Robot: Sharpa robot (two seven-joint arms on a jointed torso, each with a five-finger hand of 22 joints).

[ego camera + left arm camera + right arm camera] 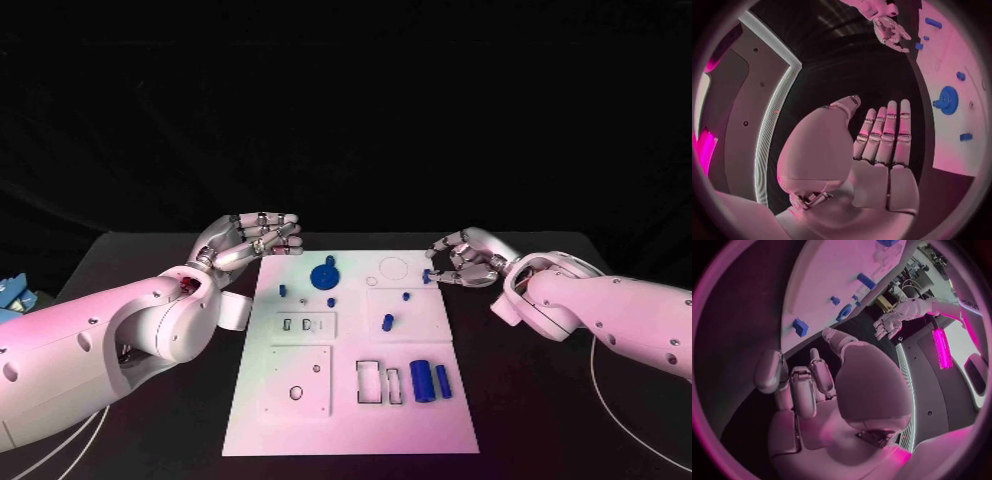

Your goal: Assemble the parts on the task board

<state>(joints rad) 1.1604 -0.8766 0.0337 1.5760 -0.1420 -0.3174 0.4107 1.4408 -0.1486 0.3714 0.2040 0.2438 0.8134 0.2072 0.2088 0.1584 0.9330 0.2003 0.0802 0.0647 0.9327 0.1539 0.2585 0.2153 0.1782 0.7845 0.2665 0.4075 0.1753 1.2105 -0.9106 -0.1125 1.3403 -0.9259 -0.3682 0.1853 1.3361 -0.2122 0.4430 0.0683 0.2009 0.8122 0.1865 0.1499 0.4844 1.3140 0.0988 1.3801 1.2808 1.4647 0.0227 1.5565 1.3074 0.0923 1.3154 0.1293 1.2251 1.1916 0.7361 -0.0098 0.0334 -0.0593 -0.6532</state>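
The white task board (346, 410) lies in the middle of the black table. On its far half are a blue gear (326, 273) and small blue parts (388, 321); two blue cylinders (421, 380) lie near the front right. My left hand (257, 237) hovers at the board's far left corner, fingers straight and together, holding nothing (879, 145). My right hand (464, 262) is at the board's far right edge, fingers half bent and apart, with nothing in them (804, 385). A small blue block (430, 274) (801, 327) sits on the board's edge just off its fingertips.
The board carries several raised white plates with holes and slots (300, 382). A small blue thing (12, 292) lies at the table's far left edge. Bare black table (548, 420) flanks the board on both sides.
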